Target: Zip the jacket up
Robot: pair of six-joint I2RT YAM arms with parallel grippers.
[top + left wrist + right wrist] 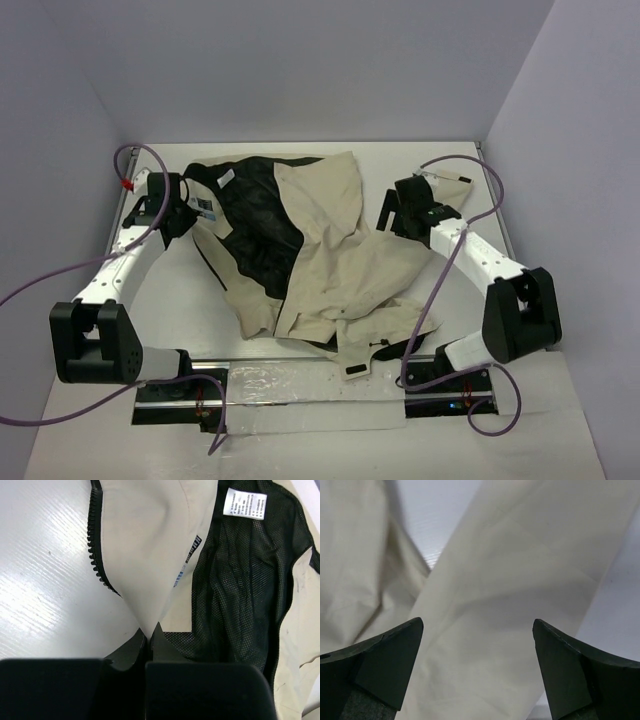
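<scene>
two pincers work the jacket point(330, 250), which lies open and crumpled mid-table point(200, 320), black lining up. left pincer point(150, 636) is clenched on the beige front edge by the zipper teeth point(95, 555). right pincer point(477, 622) is released, jaws wide over beige cloth. step, likely: laying the fronts out. next move calls for a right-side grip on the beige sleeve.

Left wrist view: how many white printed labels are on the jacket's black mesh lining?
1: a white rectangular label at the top right, on the black mesh lining of the beige fabric jacket. Folds may hide others.
</scene>
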